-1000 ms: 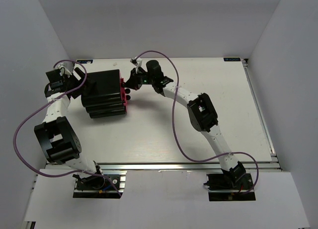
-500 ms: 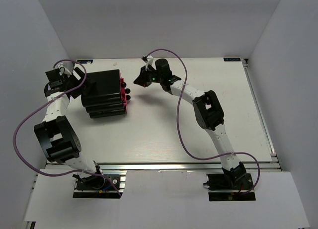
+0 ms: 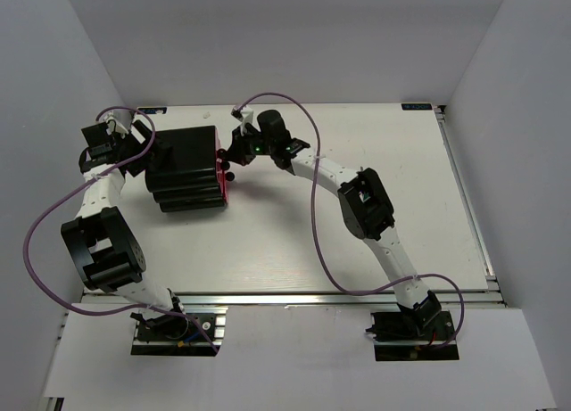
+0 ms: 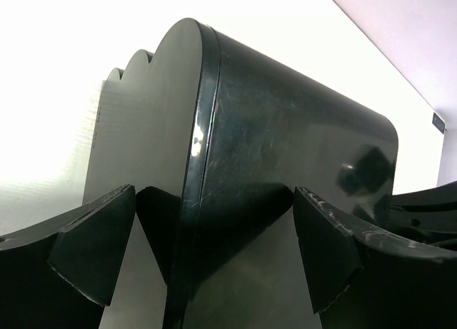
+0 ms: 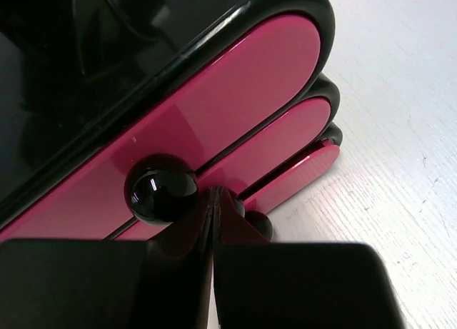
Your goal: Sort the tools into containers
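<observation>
Bench [image 3: 294, 242]: white and flat. It carries the cabinet on its left rear part, and no loose tools show on it.

Cabinet [image 3: 183, 166]: small, black, glossy plastic, with its drawer fronts facing right. I judge it light and apt to slide on the smooth bench when a drawer is pulled, so its back wants bracing.

Left hand [image 4: 214, 247]: spread wide at the cabinet's rear, one finger on each side of the back edge. Gaps show on both sides, so it pinches nothing.

Right hand [image 5: 213, 198]: fingers pressed together with nothing between them. The tip sits at the drawer fronts, just beside and below the top knob.

Pink drawers [image 5: 235, 93]: three fronts show, stacked, and the lowest stands slightly out. They are stiff and slick, and the flat faces give no purchase.

Top knob [image 5: 161, 188]: round, black and shiny, the only place to take hold. It is probably slippery, so the fingers would have to part and close across its neck, followed by a straight pull. A second knob lies partly hidden behind the fingers.

Tools: none in view. Whether they lie inside the drawers cannot be told.
</observation>
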You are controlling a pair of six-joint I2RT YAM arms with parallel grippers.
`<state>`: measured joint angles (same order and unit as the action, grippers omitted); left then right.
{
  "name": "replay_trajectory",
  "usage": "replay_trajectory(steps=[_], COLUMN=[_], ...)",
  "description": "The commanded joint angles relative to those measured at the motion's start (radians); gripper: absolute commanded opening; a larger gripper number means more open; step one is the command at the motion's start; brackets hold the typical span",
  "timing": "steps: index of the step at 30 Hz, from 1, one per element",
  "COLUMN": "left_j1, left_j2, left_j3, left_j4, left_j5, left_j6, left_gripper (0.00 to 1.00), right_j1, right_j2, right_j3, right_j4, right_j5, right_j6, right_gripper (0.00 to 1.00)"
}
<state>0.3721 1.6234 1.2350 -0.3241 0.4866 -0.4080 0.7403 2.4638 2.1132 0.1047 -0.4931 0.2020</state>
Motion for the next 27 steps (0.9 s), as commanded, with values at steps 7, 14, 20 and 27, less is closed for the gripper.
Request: replay_trajectory(steps=[7,14,20,27], left_j1=[-0.029,-0.027,-0.027,-0.027], left_j2=[0.064,0.064,0.062,0.058], left_j3=[-0.048,-0.051,-0.054,-0.068], left_j4=[-0.184,-0.181,-0.184,-0.188], left_j5=[-0.017,-0.016,-0.014,-0.016], left_j6=[0.040,0.041,0.040,0.043], left_gripper=[0.97,0.97,0.97,0.97], right_j1=[-0.031,-0.114,-0.098,-0.052], right_j2=[-0.048,-0.063,-0.009,0.083], right_j3=[-0.045,-0.139,-0.150,-0.029], right_j4=[0.050,0.079,0.067,-0.008], right_j5=[0.016,-0.122,-0.346,-0.348], right_j6=[-0.082,-0.153,-0.317,-0.406], right_gripper=[0.30,0.54,0.60,0.77])
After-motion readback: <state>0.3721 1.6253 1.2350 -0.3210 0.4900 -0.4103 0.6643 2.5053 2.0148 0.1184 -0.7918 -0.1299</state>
